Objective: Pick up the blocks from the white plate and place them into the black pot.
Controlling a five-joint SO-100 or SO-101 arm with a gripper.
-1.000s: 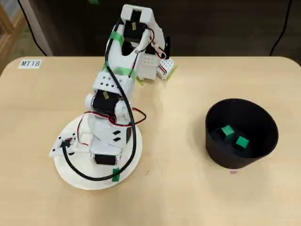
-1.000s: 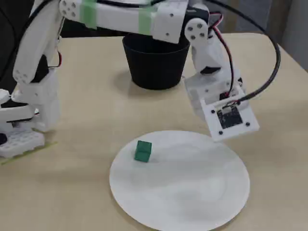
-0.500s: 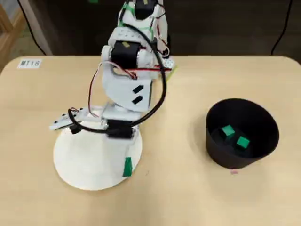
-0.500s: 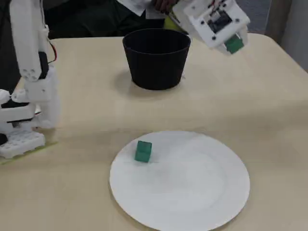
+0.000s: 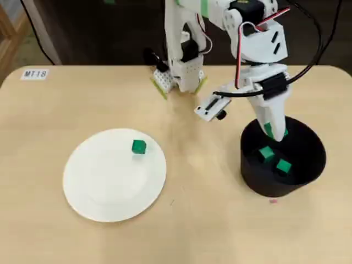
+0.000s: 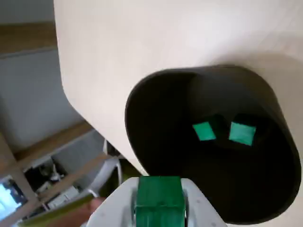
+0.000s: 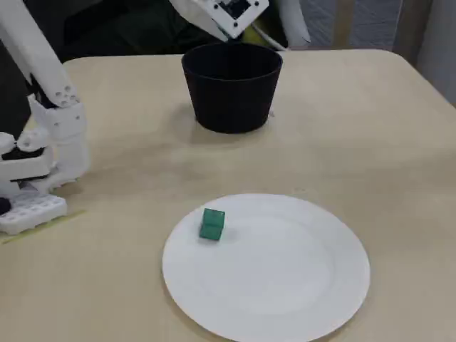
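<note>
Carried cube hangs just over the pot's far rim, mouth open below it.

In the overhead view, one green block (image 5: 139, 147) lies on the white plate (image 5: 99, 195) at left; at right, the gripper (image 5: 273, 131), clamped on a third block (image 6: 159, 195), hovers above the black pot (image 5: 308, 176), which holds two blocks (image 6: 223, 132).

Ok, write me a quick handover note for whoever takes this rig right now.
Gripper: shut on a green block, held over the black pot, not yet released.
In the pot: two blocks on the bottom.
On the white plate: one block near the rim.
Done: two delivered, third in transit.
Left: drop the held block, then fetch the last one from the plate.
</note>
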